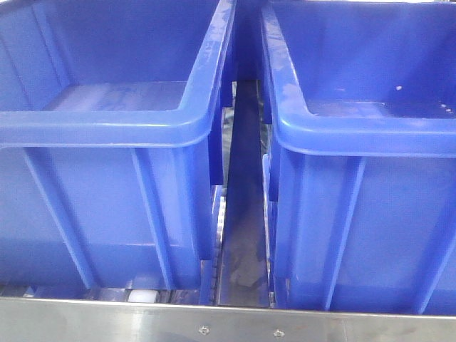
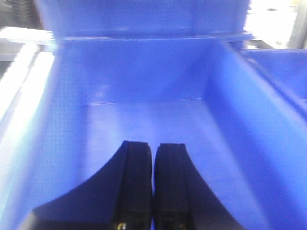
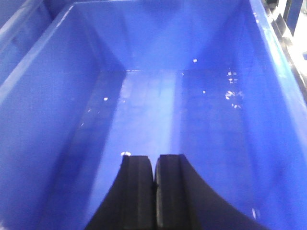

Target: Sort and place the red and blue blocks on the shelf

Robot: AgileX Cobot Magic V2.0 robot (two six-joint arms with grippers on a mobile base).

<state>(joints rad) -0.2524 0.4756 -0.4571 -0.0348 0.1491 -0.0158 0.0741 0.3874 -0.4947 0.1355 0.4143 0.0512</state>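
No red or blue block shows in any view. The shelf (image 1: 235,324) appears in the front view as a steel front lip with screws and a grey rail running back between two large blue bins. My left gripper (image 2: 153,144) is shut with nothing in it and hangs over the bare floor of the left bin (image 2: 144,124). My right gripper (image 3: 154,157) is shut on nothing too, above the bare floor of the right bin (image 3: 158,105). Neither gripper is visible in the front view.
Two large blue plastic bins (image 1: 107,121) (image 1: 363,128) stand side by side on the rack with a narrow gap between them. A white roller (image 1: 141,296) peeks out under the left bin. Pale specks dot the right bin's floor (image 3: 232,93).
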